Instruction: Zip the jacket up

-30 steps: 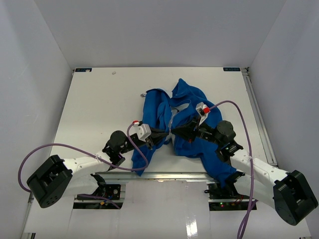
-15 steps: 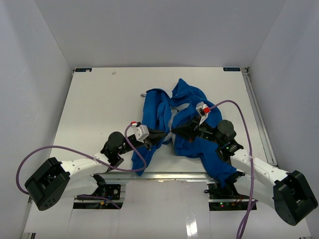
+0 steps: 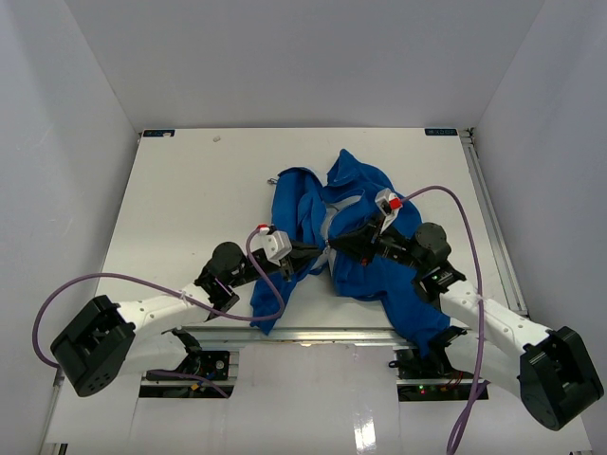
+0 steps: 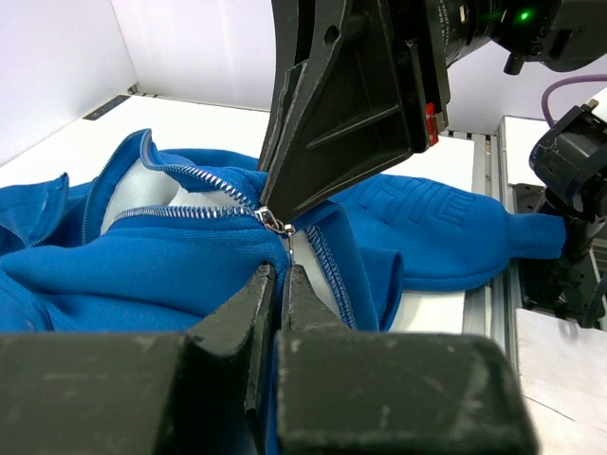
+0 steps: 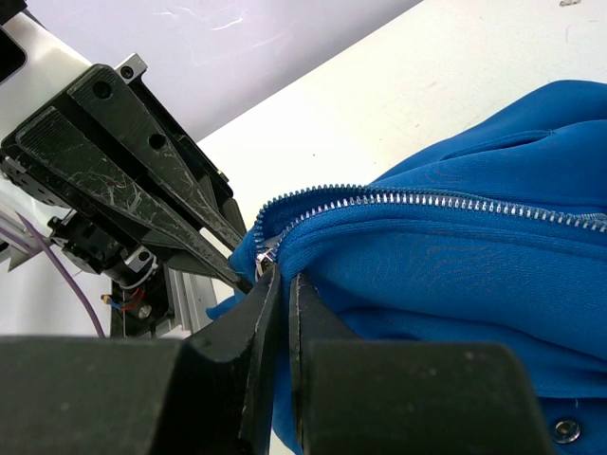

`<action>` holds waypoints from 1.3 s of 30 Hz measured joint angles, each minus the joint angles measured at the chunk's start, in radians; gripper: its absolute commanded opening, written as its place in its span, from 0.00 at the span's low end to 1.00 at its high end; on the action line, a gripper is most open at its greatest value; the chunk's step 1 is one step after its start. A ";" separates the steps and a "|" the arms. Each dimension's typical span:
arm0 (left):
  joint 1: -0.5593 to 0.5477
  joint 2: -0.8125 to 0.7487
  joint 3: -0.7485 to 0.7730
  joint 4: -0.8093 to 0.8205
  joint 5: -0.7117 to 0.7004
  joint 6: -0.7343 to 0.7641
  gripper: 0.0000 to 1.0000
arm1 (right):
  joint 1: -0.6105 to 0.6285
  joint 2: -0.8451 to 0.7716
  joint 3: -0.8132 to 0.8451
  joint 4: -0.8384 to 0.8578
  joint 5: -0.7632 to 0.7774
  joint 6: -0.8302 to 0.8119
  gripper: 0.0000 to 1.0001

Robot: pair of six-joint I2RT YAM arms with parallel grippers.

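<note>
The royal-blue jacket [image 3: 356, 185] lies crumpled at mid-table, its white lining showing between two open zipper rows [image 4: 180, 212]. Both grippers meet at the zipper's bottom end. My left gripper [image 4: 280, 271] is shut on the jacket's blue hem just below the metal slider [image 4: 273, 223]. My right gripper [image 5: 282, 275] is shut on the slider's pull [image 5: 264, 258], and the silver teeth [image 5: 455, 201] run away from it to the right. In the top view the left gripper [image 3: 318, 254] and right gripper [image 3: 336, 248] almost touch tip to tip.
One sleeve [image 3: 417, 318] hangs over the aluminium rail [image 3: 313, 334] at the table's near edge. Purple cables [image 3: 123, 280] loop from both wrists. White walls close in the table on three sides.
Both grippers stay locked at the zipper's bottom end. The left wrist has shifted slightly and its jaws have pinched a little tighter; the jacket has barely moved.
</note>
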 measured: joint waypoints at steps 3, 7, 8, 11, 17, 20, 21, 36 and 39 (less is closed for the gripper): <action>0.000 0.010 0.016 -0.015 -0.001 0.014 0.00 | -0.010 0.000 0.016 -0.019 -0.004 0.000 0.08; 0.000 0.017 0.026 -0.030 -0.009 0.022 0.21 | -0.016 0.000 0.023 -0.036 -0.009 0.000 0.08; 0.000 0.017 0.026 -0.032 -0.017 0.020 0.30 | -0.017 0.000 0.023 -0.037 -0.012 0.000 0.08; 0.000 0.017 0.026 -0.037 -0.038 0.001 0.39 | -0.017 -0.001 0.022 -0.027 -0.029 0.006 0.08; 0.000 0.004 0.017 -0.023 -0.056 -0.057 0.46 | -0.017 -0.002 0.019 0.010 -0.079 0.007 0.08; 0.000 -0.001 0.010 -0.013 -0.057 -0.081 0.46 | -0.017 -0.002 0.019 0.019 -0.092 0.007 0.08; 0.000 -0.002 0.010 -0.011 -0.057 -0.087 0.46 | -0.017 -0.002 0.019 0.021 -0.095 0.007 0.08; 0.079 0.005 -0.007 0.067 0.046 -0.218 0.37 | -0.017 -0.002 0.002 0.034 -0.111 0.007 0.08; 0.104 0.026 -0.007 0.092 0.092 -0.263 0.36 | -0.017 -0.002 0.002 0.034 -0.111 0.007 0.08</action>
